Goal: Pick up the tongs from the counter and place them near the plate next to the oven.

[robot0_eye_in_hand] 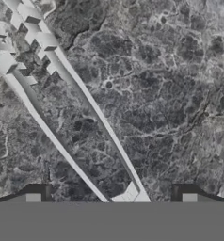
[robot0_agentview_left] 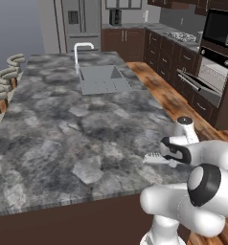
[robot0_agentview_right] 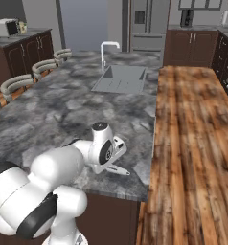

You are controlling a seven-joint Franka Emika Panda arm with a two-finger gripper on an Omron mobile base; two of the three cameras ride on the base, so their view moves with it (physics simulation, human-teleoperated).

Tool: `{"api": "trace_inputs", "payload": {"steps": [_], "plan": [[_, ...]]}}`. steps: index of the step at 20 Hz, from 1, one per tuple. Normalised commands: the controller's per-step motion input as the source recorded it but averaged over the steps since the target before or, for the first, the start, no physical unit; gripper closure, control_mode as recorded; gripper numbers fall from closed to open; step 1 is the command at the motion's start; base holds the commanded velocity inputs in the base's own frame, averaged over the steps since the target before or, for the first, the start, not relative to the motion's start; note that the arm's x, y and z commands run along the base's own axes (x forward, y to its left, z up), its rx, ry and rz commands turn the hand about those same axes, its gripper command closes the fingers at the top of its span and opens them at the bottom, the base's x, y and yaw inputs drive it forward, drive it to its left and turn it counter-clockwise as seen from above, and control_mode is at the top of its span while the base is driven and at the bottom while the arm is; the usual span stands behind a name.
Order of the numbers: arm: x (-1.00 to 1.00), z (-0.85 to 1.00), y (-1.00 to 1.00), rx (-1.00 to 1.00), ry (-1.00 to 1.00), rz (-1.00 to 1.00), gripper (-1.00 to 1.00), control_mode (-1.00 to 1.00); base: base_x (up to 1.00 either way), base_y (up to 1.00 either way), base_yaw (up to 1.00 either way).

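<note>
Currently pre-grasp: two-finger gripper (robot0_eye_in_hand: 111, 197), fingers apart, straddles slim silvery-white metal tongs (robot0_eye_in_hand: 69, 101) reaching toward 11 o'clock; next, descend and close.

Tongs (robot0_eye_in_hand: 71, 113) partly hidden under the hand, ridged tips cut off at frame corner.

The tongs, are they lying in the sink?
No, the tongs lie flat on the mottled stone counter, with the gripper open, one finger on each side of their joined end.
</note>
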Motion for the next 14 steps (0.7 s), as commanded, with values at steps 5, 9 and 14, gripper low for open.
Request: {"api": "trace_inputs", "payload": {"steps": [5, 9, 14], "plan": [[0.15, -0.14, 0.00, 0.00, 0.01, 0.02, -1.00, -1.00, 0.00, 0.00, 0.00], [0.05, -0.31, 0.00, 0.00, 0.06, 0.02, -1.00, -1.00, 0.00, 0.00, 0.00], [0.02, -0.29, 0.00, 0.00, 0.03, 0.03, -1.00, -1.00, 0.00, 0.00, 0.00]]}}
